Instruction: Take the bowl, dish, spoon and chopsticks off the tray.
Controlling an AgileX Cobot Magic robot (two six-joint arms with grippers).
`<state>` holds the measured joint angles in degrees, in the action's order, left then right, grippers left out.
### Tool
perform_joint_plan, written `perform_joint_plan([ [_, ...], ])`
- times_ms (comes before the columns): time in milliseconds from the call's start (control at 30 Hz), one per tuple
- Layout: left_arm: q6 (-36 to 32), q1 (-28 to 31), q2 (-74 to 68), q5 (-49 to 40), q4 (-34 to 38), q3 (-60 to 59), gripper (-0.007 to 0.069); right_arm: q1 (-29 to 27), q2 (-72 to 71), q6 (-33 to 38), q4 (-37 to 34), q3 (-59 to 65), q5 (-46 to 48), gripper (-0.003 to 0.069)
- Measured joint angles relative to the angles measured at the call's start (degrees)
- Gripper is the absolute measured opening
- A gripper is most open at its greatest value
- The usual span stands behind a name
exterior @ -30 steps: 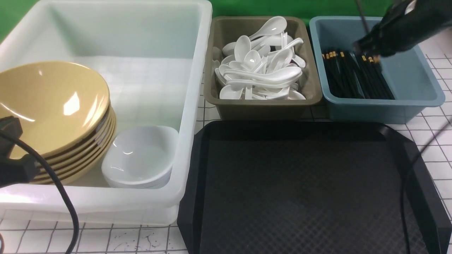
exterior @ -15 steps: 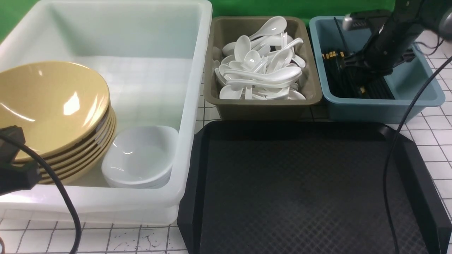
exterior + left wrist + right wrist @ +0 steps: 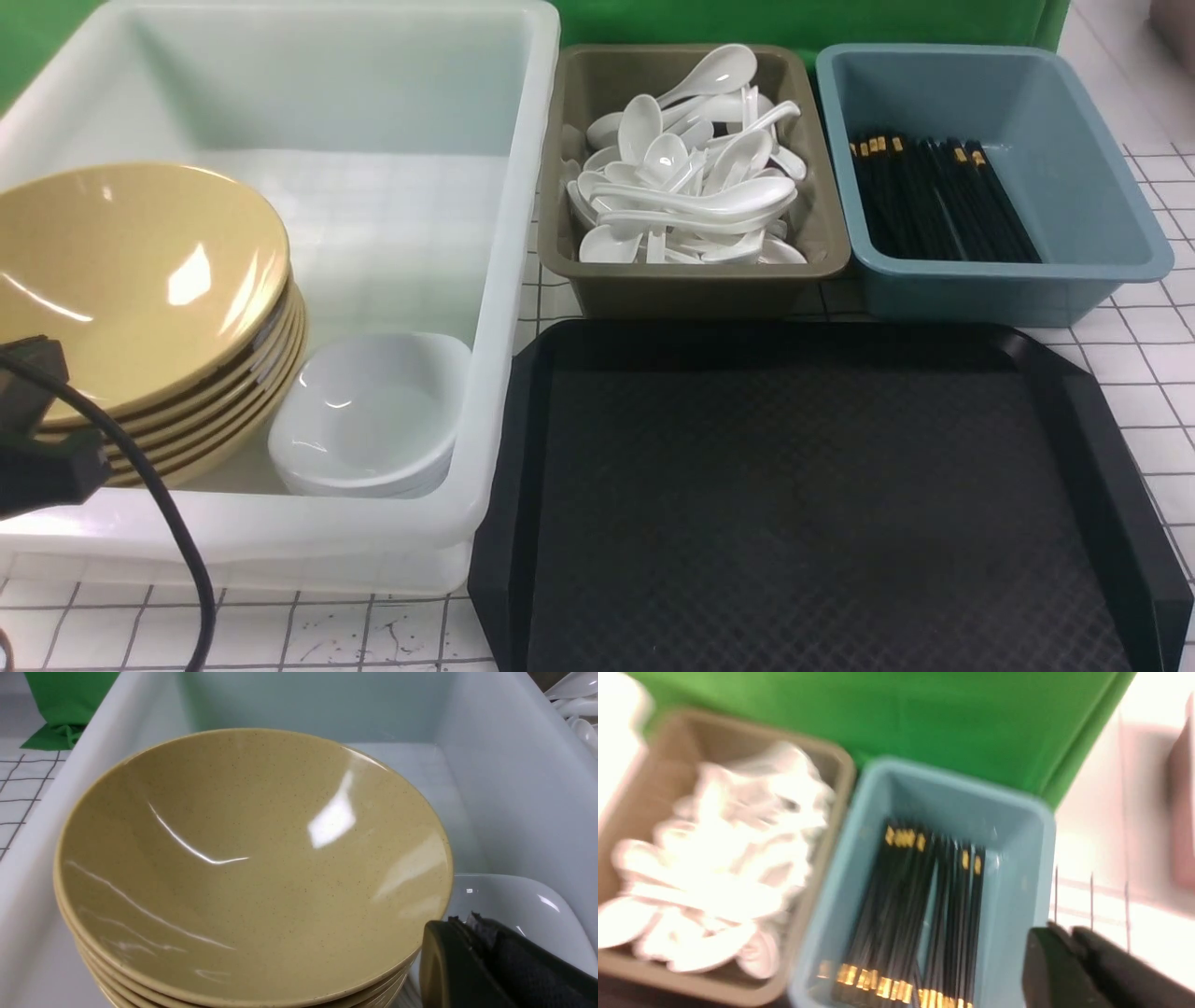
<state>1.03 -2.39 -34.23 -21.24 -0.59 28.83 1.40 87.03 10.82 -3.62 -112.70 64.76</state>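
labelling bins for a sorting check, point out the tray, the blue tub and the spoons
tray (image 3: 794,485): front view, bare floor
blue tub (image 3: 1008,294): front view, near wall
spoons (image 3: 691,201): front view, middle of pile

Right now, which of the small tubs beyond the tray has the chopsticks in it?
The blue tub, farther right; the brown tub beside it holds white spoons instead.
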Motion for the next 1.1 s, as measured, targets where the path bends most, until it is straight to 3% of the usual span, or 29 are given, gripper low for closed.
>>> perform_joint_plan([
  [200,0.0,0.0,0.0,0.0,0.0,0.0,-0.0012,3.5,-18.9,1.6,-0.7,24.7,-10.6,0.0035],
  [433,0.0,0.0,0.0,0.0,0.0,0.0,-0.0012,6.1,-43.7,1.4,-2.0,60.0,-29.6,0.0035],
  [600,0.0,0.0,0.0,0.0,0.0,0.0,-0.0012,6.1,-63.1,1.0,-2.2,78.7,-32.9,0.0036],
  [733,0.0,0.0,0.0,0.0,0.0,0.0,-0.0012,6.1,-80.5,-0.2,-2.4,93.8,-50.1,0.0036],
  [867,0.0,0.0,0.0,-0.1,0.0,0.0,-0.0012,5.8,-87.4,-1.0,-2.6,105.9,-65.7,0.0036],
  [1100,0.0,0.0,0.0,-2.2,0.1,0.0,-0.0012,-0.6,-87.7,-3.9,-2.5,113.7,-65.7,0.0036],
])
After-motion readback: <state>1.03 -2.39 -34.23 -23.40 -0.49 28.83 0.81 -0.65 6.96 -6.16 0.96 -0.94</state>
